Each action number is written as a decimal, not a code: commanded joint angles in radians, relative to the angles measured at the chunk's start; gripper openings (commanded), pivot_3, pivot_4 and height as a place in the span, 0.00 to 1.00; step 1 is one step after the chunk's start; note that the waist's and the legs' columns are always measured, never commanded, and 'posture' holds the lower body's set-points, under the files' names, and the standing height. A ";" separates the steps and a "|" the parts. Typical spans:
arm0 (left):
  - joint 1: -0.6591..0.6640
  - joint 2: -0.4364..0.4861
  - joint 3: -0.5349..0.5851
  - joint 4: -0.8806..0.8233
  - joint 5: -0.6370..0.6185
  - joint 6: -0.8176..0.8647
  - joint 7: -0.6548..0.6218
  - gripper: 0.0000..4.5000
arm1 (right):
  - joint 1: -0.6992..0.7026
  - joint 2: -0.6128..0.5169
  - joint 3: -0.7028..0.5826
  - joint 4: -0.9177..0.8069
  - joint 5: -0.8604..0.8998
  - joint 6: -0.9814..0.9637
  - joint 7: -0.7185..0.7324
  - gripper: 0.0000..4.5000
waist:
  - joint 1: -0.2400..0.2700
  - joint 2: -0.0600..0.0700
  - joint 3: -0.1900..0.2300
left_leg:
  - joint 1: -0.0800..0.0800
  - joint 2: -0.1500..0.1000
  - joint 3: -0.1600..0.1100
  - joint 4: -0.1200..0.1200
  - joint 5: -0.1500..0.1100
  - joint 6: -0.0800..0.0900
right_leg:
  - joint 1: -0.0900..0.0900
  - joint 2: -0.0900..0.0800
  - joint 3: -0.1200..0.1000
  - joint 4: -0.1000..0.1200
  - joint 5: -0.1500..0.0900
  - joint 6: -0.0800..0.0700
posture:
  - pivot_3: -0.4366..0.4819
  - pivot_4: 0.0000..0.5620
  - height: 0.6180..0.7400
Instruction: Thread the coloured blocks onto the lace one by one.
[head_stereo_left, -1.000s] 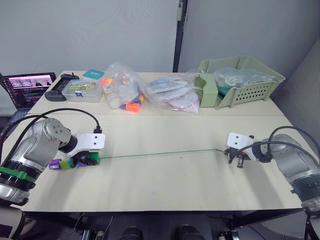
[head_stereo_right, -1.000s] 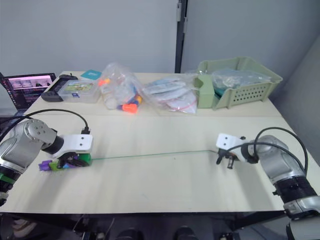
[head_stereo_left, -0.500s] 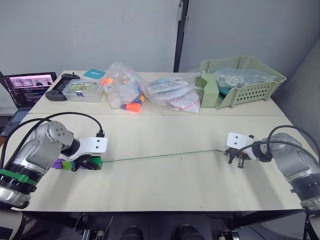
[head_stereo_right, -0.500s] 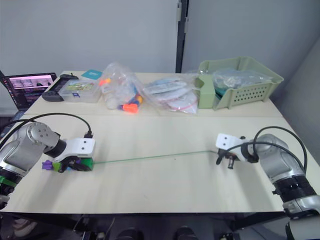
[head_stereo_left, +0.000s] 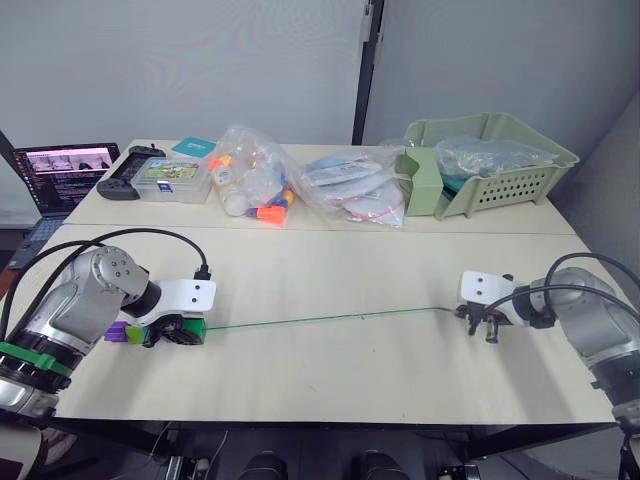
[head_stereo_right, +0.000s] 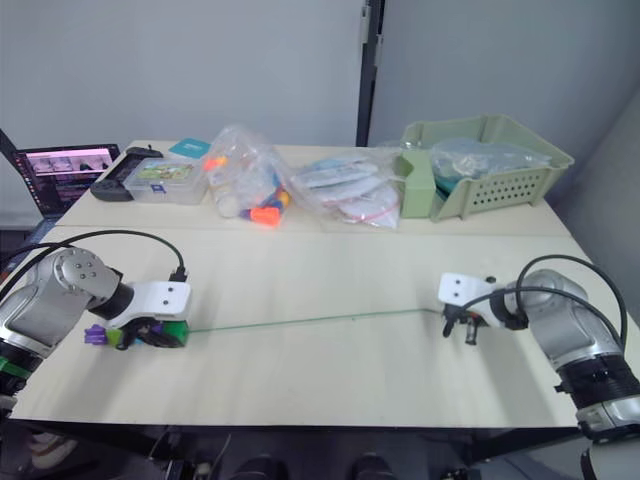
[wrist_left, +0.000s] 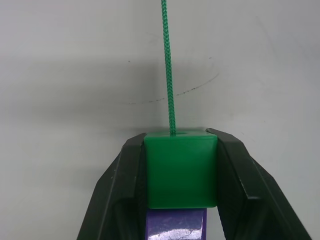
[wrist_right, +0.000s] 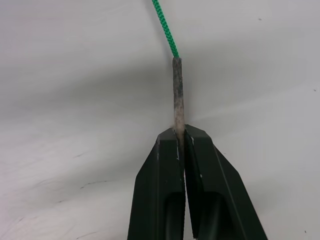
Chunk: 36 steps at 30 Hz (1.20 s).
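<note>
While the right gripper (wrist_right: 180, 131) pinches the lace (head_stereo_left: 330, 319) by its stiff tip (wrist_right: 177, 90) and the left gripper (wrist_left: 181, 150) clamps the dark green block (wrist_left: 181, 167), over-tensioning risks the tip slipping free.

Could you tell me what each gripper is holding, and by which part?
Left gripper: dark green block, by opposite sides. Right gripper: lace, by its stiff tip.

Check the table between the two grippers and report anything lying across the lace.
Nothing visible does. The lace runs over bare table from the green block in the left gripper to its stiff tip, pinched in the right gripper. The bags and basket sit well behind it.
</note>
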 joint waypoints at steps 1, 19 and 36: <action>-0.008 0.005 0.038 -0.013 -0.013 -0.007 0.004 0.27 | 0.019 -0.018 0.029 -0.034 -0.002 -0.010 0.069 0.00 | 0.000 0.000 0.000 | 0.000 0.000 0.000 0.000 0.000 0.000 | 0.000 0.000 0.000 0.000 0.000 0.000 | 0.48 0.27 0.98; 0.010 0.010 0.079 -0.033 -0.051 -0.002 0.023 0.86 | 0.007 -0.012 0.036 -0.103 0.010 0.063 0.147 0.30 | -0.001 0.000 0.000 | 0.000 0.000 0.000 0.000 0.000 0.000 | 0.000 0.000 0.000 0.000 0.000 0.000 | 0.48 0.27 0.98; 0.256 0.099 0.482 -0.073 -0.326 0.058 0.013 1.00 | 0.071 -0.028 -0.288 -0.169 0.419 0.400 0.189 1.00 | -0.003 0.000 0.000 | 0.000 0.001 0.000 -0.001 0.000 0.000 | -0.001 0.000 0.000 0.000 0.000 0.000 | 0.48 0.27 0.98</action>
